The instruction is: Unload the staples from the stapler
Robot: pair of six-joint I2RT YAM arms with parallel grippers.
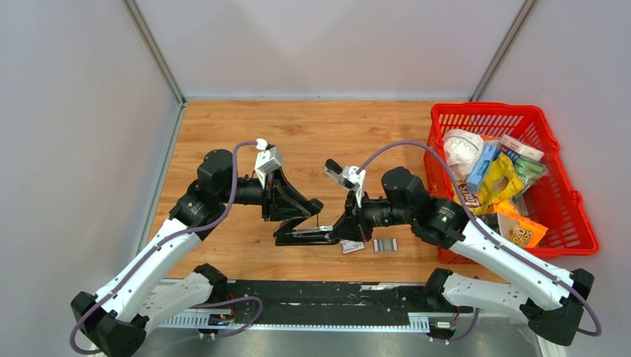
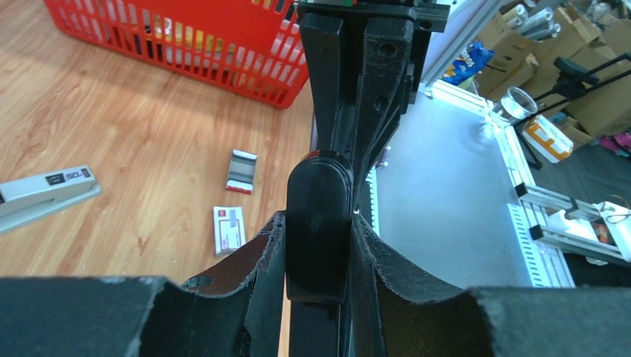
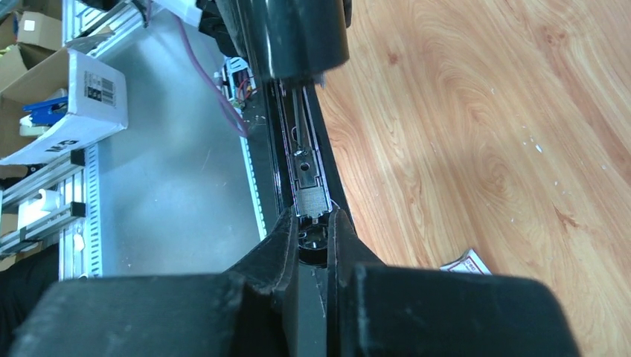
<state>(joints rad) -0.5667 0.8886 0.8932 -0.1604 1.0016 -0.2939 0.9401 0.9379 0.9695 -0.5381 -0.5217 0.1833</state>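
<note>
A black stapler is held open above the wooden table, its top arm raised. My left gripper is shut on the raised top arm. My right gripper is shut on the end of the stapler's lower part, where the open metal magazine channel shows. I cannot tell whether staples are in the channel. A short silvery ribbed strip of staples lies on the table just right of the stapler; it also shows in the left wrist view.
A small red-and-white box lies beside the staple strip. A second, grey stapler lies farther back. A red basket full of packets stands at the right. The table's front edge with a metal rail is close by.
</note>
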